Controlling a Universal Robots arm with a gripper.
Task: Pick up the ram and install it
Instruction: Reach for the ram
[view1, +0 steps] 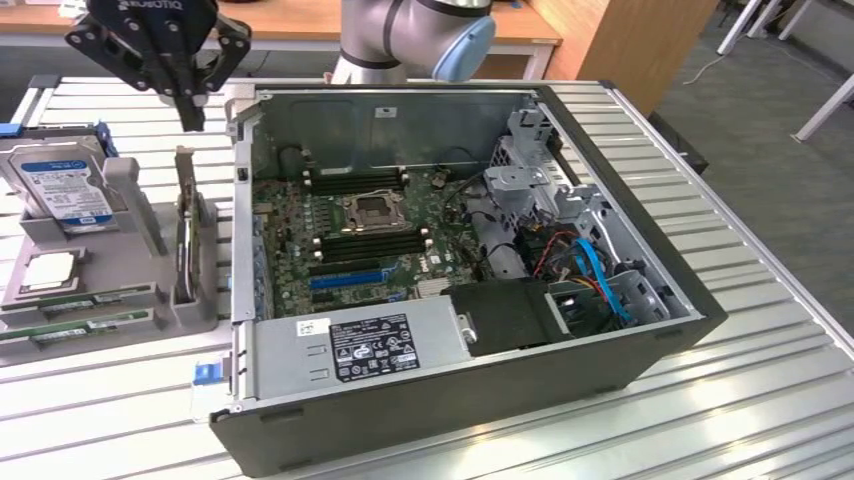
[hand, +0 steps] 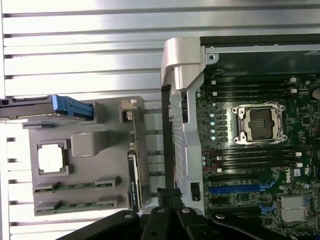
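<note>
1. The robot arm's gripper (view1: 191, 118) hangs high over the slatted surface (view1: 747, 400), above the side of the grey tray (view1: 40, 235) that faces the open computer case (view1: 667, 200). Its jaws are pressed together and hold nothing.
2. The ram (view1: 96, 298) lies in the grey tray, in a slot at the end farthest from the hard drive (view1: 60, 180). A second stick (view1: 80, 326) sits just beside it, nearer the tray's outer edge. Neither stick is touched.
3. Both sticks lie with their long axis running across the tray, pointing toward the computer case.
4. In the wrist view, the gripper (hand: 169, 196) hangs over the gap between the tray and the case wall. The ram (hand: 75, 186) lies off to the tray side of the jaws and well below them.
5. Inside the case, the long black slots (view1: 367, 245) beside the processor socket look empty, so by this picture the ram is judged not yet picked up.
</note>
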